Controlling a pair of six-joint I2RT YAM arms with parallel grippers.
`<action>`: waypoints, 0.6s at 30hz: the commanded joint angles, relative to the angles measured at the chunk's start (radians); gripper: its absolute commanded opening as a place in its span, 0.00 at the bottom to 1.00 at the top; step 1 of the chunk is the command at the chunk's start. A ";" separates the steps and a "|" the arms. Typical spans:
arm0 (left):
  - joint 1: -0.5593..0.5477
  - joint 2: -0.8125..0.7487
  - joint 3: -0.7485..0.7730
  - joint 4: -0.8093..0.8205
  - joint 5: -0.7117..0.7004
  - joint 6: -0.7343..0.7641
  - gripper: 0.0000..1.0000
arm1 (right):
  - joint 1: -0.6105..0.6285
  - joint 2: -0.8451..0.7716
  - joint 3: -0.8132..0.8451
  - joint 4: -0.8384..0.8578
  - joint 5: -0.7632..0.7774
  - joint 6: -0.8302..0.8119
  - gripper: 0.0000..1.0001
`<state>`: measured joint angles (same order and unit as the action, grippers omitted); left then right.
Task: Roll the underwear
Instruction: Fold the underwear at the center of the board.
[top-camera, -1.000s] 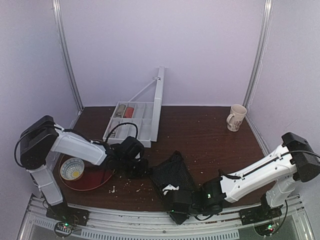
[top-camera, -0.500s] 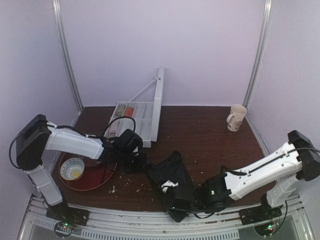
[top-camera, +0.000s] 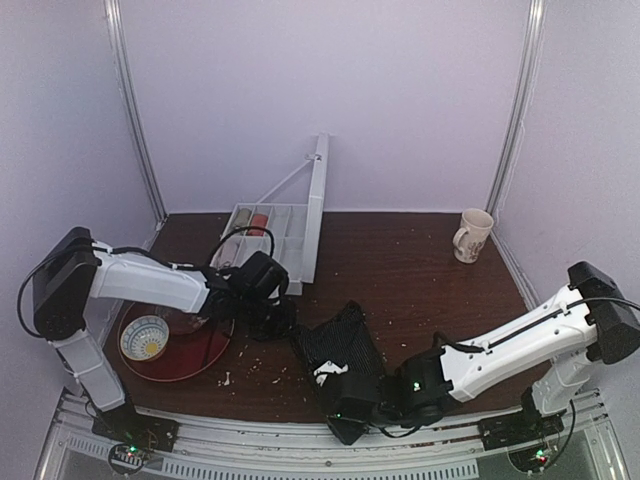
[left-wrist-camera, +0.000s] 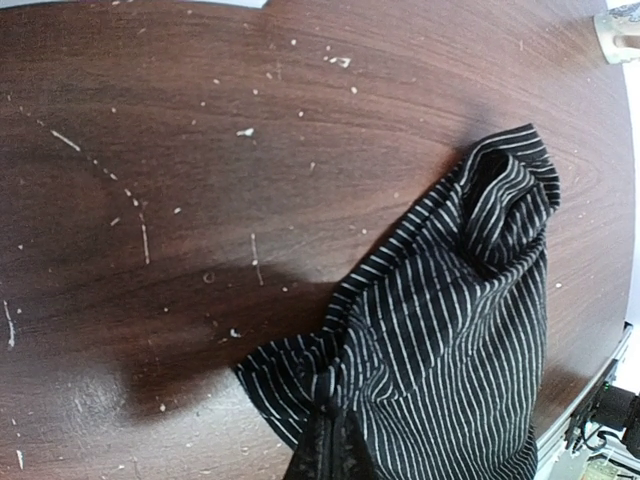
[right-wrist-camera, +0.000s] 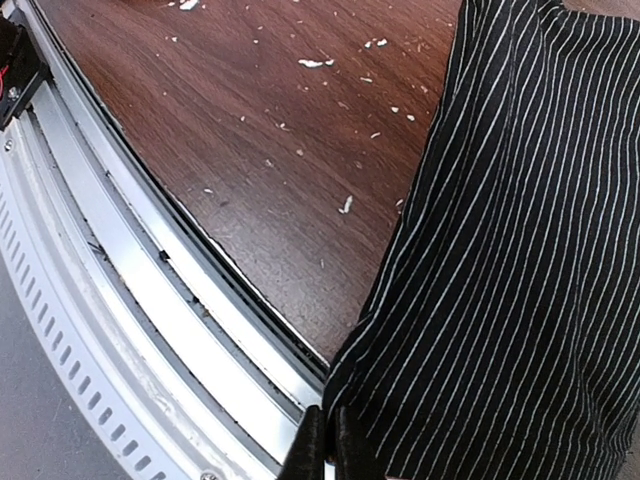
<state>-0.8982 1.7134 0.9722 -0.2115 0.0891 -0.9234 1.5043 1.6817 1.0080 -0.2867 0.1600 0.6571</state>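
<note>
1. The underwear (top-camera: 338, 348) lies crumpled on the dark wooden surface (top-camera: 420, 290), near its front edge and about midway between the 2 arms, with its far end bunched into a raised fold
2. The left gripper (left-wrist-camera: 333, 452) is clenched on the underwear's left corner, and the striped cloth gathers into pleats where it is pinched
3. The right gripper (right-wrist-camera: 325, 447) is clenched on the garment's near hem, right at the surface's front edge beside the metal rail (right-wrist-camera: 130, 300)
4. A red plate (top-camera: 195, 355) carrying a white bowl (top-camera: 145, 338) sits at the front left, partly hidden by the left arm
5. A compartment box (top-camera: 262, 245) with its lid raised stands at the back, and a mug (top-camera: 472, 235) at the back right
6. Pale crumbs (left-wrist-camera: 245, 131) dot the wood around the underwear
</note>
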 joint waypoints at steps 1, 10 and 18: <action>0.007 0.023 -0.011 0.006 -0.014 0.017 0.00 | -0.006 0.033 -0.003 0.018 0.002 -0.004 0.00; 0.008 0.068 -0.035 0.045 -0.006 0.016 0.00 | -0.007 0.076 -0.011 0.033 0.021 0.008 0.00; 0.010 0.029 -0.018 0.011 0.000 0.025 0.15 | -0.006 0.052 -0.001 0.012 0.039 0.005 0.20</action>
<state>-0.8982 1.7782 0.9463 -0.2001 0.0902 -0.9195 1.5002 1.7515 1.0077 -0.2508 0.1623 0.6609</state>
